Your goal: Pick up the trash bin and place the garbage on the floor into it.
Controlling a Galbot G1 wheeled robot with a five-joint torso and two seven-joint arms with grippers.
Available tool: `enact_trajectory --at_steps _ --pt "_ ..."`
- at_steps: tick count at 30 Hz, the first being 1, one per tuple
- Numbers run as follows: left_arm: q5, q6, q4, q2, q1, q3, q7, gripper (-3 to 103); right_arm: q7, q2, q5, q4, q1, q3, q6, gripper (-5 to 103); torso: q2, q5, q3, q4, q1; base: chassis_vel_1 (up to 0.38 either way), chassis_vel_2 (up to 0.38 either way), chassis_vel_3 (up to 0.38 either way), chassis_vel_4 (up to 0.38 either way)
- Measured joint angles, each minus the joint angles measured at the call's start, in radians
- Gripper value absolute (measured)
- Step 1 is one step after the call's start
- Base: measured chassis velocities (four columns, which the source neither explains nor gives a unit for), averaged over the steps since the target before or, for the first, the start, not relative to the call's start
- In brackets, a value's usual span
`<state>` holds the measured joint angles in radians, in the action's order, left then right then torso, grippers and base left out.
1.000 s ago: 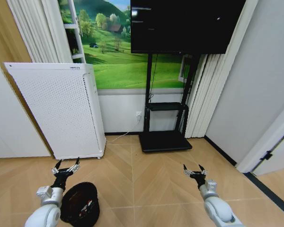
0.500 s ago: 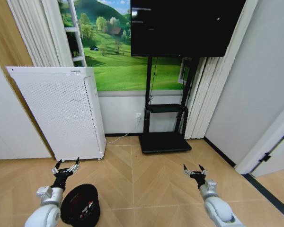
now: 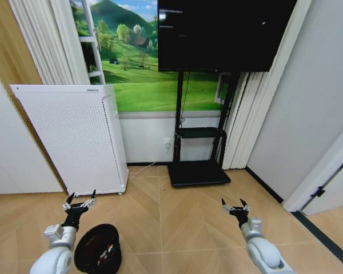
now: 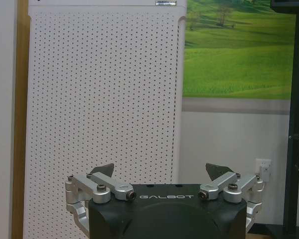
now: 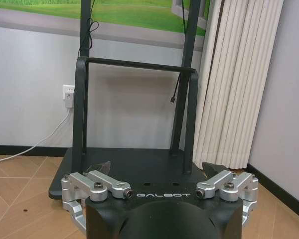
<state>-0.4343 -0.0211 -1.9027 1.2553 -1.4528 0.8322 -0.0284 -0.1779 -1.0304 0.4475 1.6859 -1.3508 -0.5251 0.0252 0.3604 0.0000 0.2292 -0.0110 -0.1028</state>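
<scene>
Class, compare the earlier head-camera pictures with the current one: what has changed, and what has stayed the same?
The whole head view has shifted, so the camera moved, not the room's things. The trash bin now sits slightly lower and right in the picture. Nothing was grasped or released. The left hand and right hand stay open and empty, held out over the floor.

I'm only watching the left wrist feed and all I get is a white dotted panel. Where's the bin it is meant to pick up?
Observer: The trash bin stands on the floor, just right of the left arm.
Operator: Is that hand holding it?
Observer: No. The left gripper is open in the air beyond the bin's rim.
Operator: Anything inside it?
Observer: Yes, red and white scraps.
Operator: And the other hand?
Observer: The right gripper is open too, holding nothing.
</scene>
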Motion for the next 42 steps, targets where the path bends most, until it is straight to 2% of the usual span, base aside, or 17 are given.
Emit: enact_trajectory --at_steps 13,18,42 --pt "0.000 0.000 0.000 0.000 0.000 0.000 0.000 100 0.000 0.000 0.000 0.000 0.000 0.000 0.000 100 0.043 0.0000 0.028 -0.0001 -0.015 0.000 0.000 0.000 0.000" --pt "0.000 0.000 0.000 0.000 0.000 0.000 0.000 100 0.000 0.000 0.000 0.000 0.000 0.000 0.000 100 0.074 0.0000 0.049 0.0000 -0.025 0.000 0.000 0.000 0.000" --pt "0.000 0.000 0.000 0.000 0.000 0.000 0.000 100 0.000 0.000 0.000 0.000 0.000 0.000 0.000 100 0.172 0.0000 0.112 0.0000 -0.060 0.000 0.000 0.000 0.000"
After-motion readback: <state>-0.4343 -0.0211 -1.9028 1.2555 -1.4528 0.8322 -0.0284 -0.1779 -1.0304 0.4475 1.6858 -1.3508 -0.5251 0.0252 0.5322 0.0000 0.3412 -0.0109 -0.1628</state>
